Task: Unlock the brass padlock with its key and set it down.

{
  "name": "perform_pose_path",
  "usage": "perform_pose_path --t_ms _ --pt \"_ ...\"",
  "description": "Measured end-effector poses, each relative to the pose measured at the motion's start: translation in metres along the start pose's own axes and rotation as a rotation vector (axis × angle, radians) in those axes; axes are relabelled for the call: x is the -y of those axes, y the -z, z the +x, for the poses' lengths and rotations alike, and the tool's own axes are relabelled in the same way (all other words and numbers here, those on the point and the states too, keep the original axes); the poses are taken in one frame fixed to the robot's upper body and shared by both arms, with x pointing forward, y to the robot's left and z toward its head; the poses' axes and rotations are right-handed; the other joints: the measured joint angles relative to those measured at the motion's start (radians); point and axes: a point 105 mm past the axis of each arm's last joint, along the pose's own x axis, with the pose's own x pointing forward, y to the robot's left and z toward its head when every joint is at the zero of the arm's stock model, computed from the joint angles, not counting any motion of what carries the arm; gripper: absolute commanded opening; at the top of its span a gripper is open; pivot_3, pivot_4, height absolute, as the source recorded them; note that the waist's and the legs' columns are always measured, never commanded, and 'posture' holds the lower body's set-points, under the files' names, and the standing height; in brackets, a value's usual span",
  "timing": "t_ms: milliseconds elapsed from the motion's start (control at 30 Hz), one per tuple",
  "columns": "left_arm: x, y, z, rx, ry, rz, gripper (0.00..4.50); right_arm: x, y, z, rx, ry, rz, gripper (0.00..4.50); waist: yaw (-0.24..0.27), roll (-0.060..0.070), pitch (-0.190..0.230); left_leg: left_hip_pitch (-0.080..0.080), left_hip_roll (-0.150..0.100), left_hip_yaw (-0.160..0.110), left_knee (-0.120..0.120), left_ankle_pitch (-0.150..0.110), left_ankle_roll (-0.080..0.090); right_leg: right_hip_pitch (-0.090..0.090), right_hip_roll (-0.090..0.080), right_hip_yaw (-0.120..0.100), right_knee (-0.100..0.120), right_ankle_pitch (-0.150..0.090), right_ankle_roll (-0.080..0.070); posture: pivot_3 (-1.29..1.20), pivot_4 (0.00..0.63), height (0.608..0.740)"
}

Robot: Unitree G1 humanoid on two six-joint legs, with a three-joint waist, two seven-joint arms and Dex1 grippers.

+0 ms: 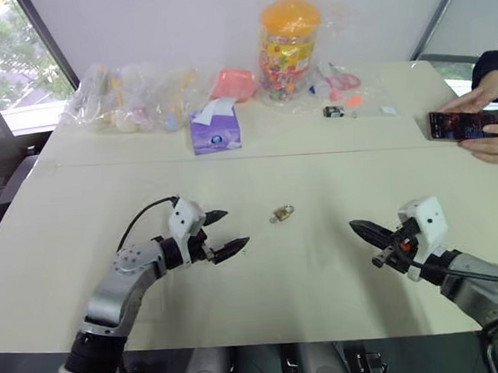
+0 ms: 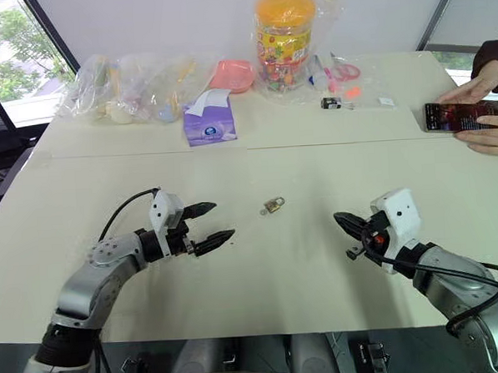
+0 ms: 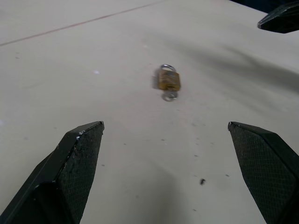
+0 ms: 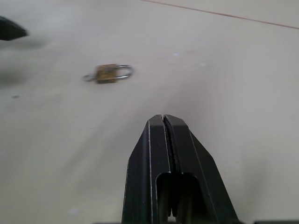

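The brass padlock [image 1: 283,212] lies flat on the cream table, midway between my two grippers, with a small key ring or key [image 3: 169,96] at its bottom end and its silvery shackle at the other. My left gripper [image 1: 225,232] hovers to the lock's left, open wide, nothing between its fingers [image 3: 79,158]. My right gripper [image 1: 356,228] sits to the lock's right, shut and empty, its tip pointing toward the lock [image 4: 112,73].
At the table's far side stand a purple tissue box [image 1: 215,130], clear bags of items [image 1: 131,96], a candy jar with an orange lid [image 1: 288,46] and a small black-and-white object [image 1: 334,111]. A person's hands hold a phone [image 1: 467,125] at the far right.
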Motion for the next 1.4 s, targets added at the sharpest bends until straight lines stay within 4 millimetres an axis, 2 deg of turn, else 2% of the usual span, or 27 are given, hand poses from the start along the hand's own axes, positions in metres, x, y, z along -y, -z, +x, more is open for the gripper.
perform_pose_path --t_ms 100,367,600,733,1000,1100,1300,1333,1400 --pt "0.001 -0.001 0.0 0.001 0.011 0.001 4.45 -0.006 -0.001 0.0 -0.011 -0.031 -0.003 0.0 0.0 0.0 0.0 0.0 0.0 0.0 0.0 0.0 0.0 0.0 0.001 0.0 0.0 0.0 0.0 0.0 0.15 0.737" --pt "0.008 -0.018 0.004 0.027 0.049 0.009 4.45 -0.005 0.0 -0.002 -0.047 -0.055 -0.021 0.0 0.001 -0.002 0.001 0.0 0.0 0.0 0.001 0.0 0.0 0.0 0.001 0.001 0.0 0.0 0.0 0.0 0.15 0.737" --pt "0.006 -0.021 0.006 0.004 0.056 0.003 4.45 -0.008 -0.002 0.0 -0.047 -0.09 -0.046 0.0 0.0 -0.002 0.001 0.0 0.0 0.0 0.001 0.0 0.0 0.0 0.002 0.001 0.0 0.0 0.0 0.0 0.15 0.737" --pt "0.008 -0.03 0.012 0.01 0.08 0.013 4.45 -0.003 -0.009 0.005 -0.027 -0.076 -0.076 0.0 0.0 -0.002 0.001 0.0 0.0 0.0 0.002 0.0 0.0 0.001 0.002 0.001 0.0 0.001 0.0 0.0 0.15 0.737" --pt "0.011 -0.03 0.016 0.002 0.1 0.011 4.45 0.0 -0.014 0.006 -0.043 -0.076 -0.123 0.0 0.001 -0.002 0.001 0.0 0.0 0.0 0.002 0.0 0.0 0.0 0.003 0.001 0.0 0.002 0.002 0.0 0.15 0.737" --pt "0.011 -0.035 0.02 0.013 0.112 0.029 4.5 0.0 -0.021 0.007 -0.039 -0.096 -0.144 0.89 0.001 -0.002 0.001 0.0 0.0 0.0 0.003 0.0 0.0 0.001 0.003 0.001 0.0 0.002 0.001 0.0 0.15 0.737" --pt "0.011 -0.04 0.028 0.019 0.151 0.044 4.5 0.001 -0.044 0.022 -0.061 -0.205 -0.259 3.88 -0.002 -0.003 0.002 0.0 0.0 0.001 0.003 0.0 0.0 0.0 0.003 0.002 0.001 0.003 0.001 0.0 0.15 0.737" --pt "0.013 -0.04 0.029 0.016 0.168 0.048 4.5 0.0 -0.048 0.026 -0.064 -0.234 -0.278 4.26 -0.001 -0.003 0.002 0.0 0.0 0.001 0.003 0.0 0.0 0.001 0.004 0.001 0.001 0.003 0.001 0.0 0.15 0.737" --pt "0.014 -0.035 0.028 -0.005 0.192 0.048 4.5 -0.001 -0.054 0.034 -0.096 -0.31 -0.319 4.43 -0.002 -0.003 0.002 0.0 0.0 0.001 0.002 0.0 0.0 0.0 0.004 0.002 0.001 0.003 0.001 0.0 0.15 0.737"
